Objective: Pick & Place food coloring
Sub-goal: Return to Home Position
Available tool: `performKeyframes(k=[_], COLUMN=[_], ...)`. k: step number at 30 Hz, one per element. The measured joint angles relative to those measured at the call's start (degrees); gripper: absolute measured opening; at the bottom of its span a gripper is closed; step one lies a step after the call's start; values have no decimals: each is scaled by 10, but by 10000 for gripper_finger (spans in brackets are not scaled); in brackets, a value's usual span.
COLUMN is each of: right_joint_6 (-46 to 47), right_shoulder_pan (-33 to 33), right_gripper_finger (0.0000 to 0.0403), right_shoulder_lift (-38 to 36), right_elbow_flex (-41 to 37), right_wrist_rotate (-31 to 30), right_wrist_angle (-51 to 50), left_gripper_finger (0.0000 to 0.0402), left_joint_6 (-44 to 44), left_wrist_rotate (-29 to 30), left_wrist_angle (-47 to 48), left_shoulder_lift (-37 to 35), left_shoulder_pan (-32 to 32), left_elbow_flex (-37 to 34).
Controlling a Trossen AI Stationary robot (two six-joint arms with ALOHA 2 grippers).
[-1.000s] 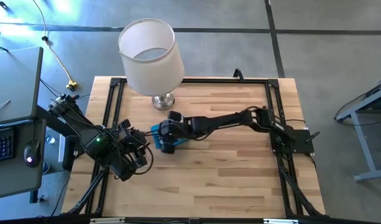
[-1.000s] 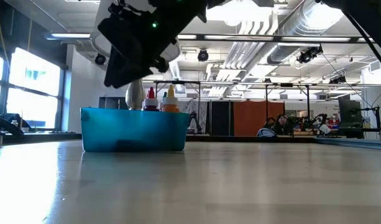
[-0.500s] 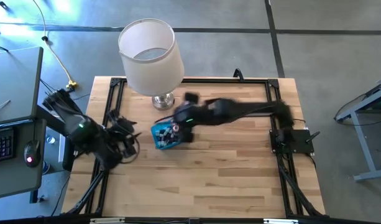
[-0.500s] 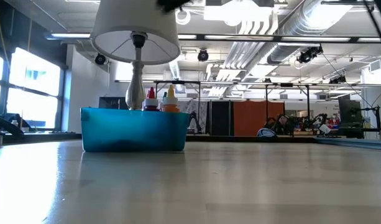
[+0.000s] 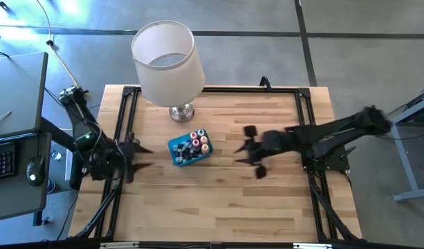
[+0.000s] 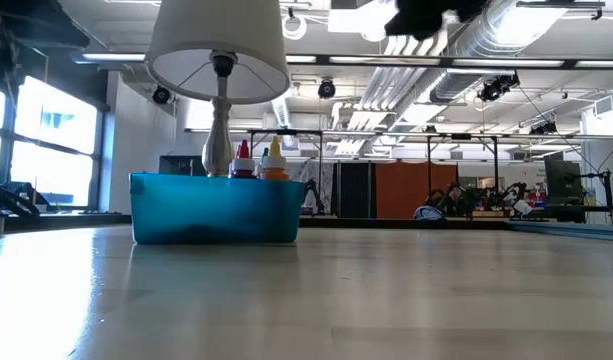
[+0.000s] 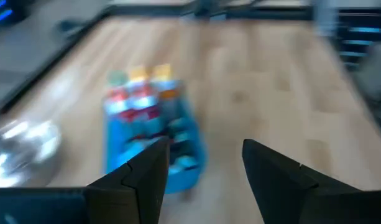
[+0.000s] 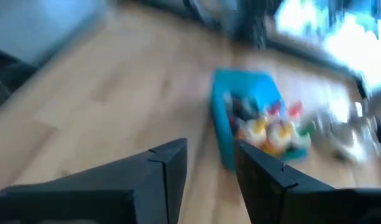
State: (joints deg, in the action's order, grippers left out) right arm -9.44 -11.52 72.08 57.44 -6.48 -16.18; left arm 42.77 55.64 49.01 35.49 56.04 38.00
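Looking down in the high view, the food coloring (image 5: 191,145) is a cluster of tiny bottles with red, orange, white and dark caps, packed upright inside the blue bin (image 5: 176,146). The bin sits on the pale wood-plank tabletop (image 5: 218,200), just in front of the lamp (image 5: 167,59) with its white drum shade and shiny metal foot. The left claw (image 5: 145,156) is near the tabletop's left rail, apart from the bin. The right claw (image 5: 243,151) is blurred, on the other side of the bin and farther off. Neither holds anything.

Low view: the bin (image 6: 216,212) is a translucent blue plastic box with straight walls and a flat rim. Only red and orange bottle tips (image 6: 258,160) poke above the rim, with the lamp stem right behind.

Left wrist view: blurred. The bottles (image 7: 143,99) show green, yellow, red and orange caps at the bin's far end and darker ones nearer. The dark fingers (image 7: 140,180) stand wide apart with nothing between them, and the bin lies ahead, off to one side.

Right wrist view: also blurred. The bin (image 8: 222,124) and bottles (image 8: 268,127) lie well ahead of the right claw's fingers (image 8: 171,165), which have a narrower gap and hold nothing.
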Motion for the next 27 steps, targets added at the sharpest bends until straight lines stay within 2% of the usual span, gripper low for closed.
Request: performKeyframes(k=[2, 4, 7, 10, 13, 16, 19, 23, 27], right_joint_6=[-30, -43, -27, -11, 15, 23, -8, -25, 3], right_shoulder_pan=[8, 16, 33, 48, 61, 69, 79, 87, 87], right_gripper_finger=[125, 124, 124, 124, 124, 124, 124, 124, 124], right_shoulder_lift=[-77, -151, -252, -357, -444, -516, -570, -617, -625], right_elbow_flex=[-110, -206, -331, -419, -483, -523, -538, -539, -540], right_wrist_rotate=[60, 84, 70, 63, 61, 61, 58, -3, -86], right_wrist_angle=[107, 219, 334, 390, 389, 388, 384, 362, 345], left_gripper_finger=[200, 200, 200, 200, 200, 200, 200, 200, 200], left_joint_6=[-127, -267, -461, -557, -570, -550, -532, -490, -451], left_wrist_rotate=[-37, -91, -191, -256, -300, -319, -358, -407, -450], left_wrist_angle=[-130, -241, -362, -418, -435, -451, -469, -488, -518], left_shoulder_lift=[-48, -99, -172, -240, -298, -341, -352, -350, -343], left_shoulder_pan=[-3, -13, -47, -102, -168, -238, -305, -390, -456], left_elbow_flex=[-58, -98, -140, -173, -213, -257, -298, -348, -367])
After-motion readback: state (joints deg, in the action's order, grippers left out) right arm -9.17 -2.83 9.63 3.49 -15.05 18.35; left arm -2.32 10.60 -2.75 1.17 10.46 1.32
